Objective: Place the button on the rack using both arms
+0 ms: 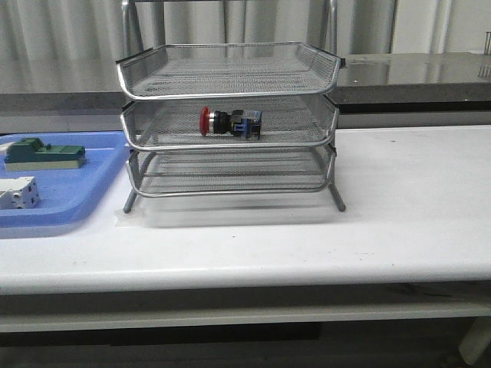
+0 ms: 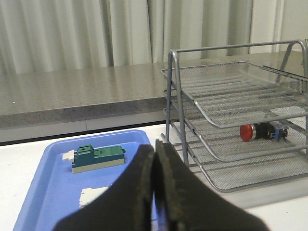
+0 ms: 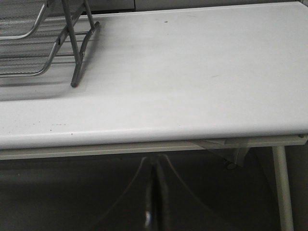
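Observation:
The button [image 1: 229, 123], red cap to the left and black-and-blue body to the right, lies on its side in the middle tier of the silver wire rack [image 1: 228, 78]. The left wrist view shows the button [image 2: 262, 131] on that same tier of the rack [image 2: 226, 103]. Neither arm appears in the front view. My left gripper [image 2: 155, 147] is shut with nothing in it, hovering in front of the blue tray, well apart from the rack. My right gripper [image 3: 155, 166] is shut and empty, near the table's front edge; only a rack leg [image 3: 76, 62] shows there.
A blue plastic tray [image 1: 92, 188] at the left holds a green block [image 1: 44, 152] and a white block [image 1: 19, 192]. In the left wrist view the green block [image 2: 98, 156] lies beyond my fingers. A grey counter [image 1: 414, 77] runs behind the white table [image 1: 414, 199].

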You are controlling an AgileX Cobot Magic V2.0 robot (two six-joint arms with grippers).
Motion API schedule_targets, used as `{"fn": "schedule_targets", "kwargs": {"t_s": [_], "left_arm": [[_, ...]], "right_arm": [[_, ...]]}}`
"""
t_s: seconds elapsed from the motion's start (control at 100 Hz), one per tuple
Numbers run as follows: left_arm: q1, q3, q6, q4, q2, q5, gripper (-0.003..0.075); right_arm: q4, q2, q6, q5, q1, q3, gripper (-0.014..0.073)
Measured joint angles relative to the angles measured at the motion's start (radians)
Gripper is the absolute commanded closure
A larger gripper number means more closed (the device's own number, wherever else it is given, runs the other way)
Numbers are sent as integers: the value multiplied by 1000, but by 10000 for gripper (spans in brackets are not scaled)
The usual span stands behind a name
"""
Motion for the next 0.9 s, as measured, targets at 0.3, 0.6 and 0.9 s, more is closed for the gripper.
{"fn": "schedule_targets", "kwargs": {"t_s": [0.3,0.6,0.9], "left_arm": [[4,28,0,94,-12,4,741],[104,156,-60,125,-125,-16,741],[183,188,-91,137,-250,-58,741]], "right_arm": [[0,0,-1,0,0,0,650],[0,0,-1,2,0,0,650],[0,0,-1,4,0,0,650]]}}
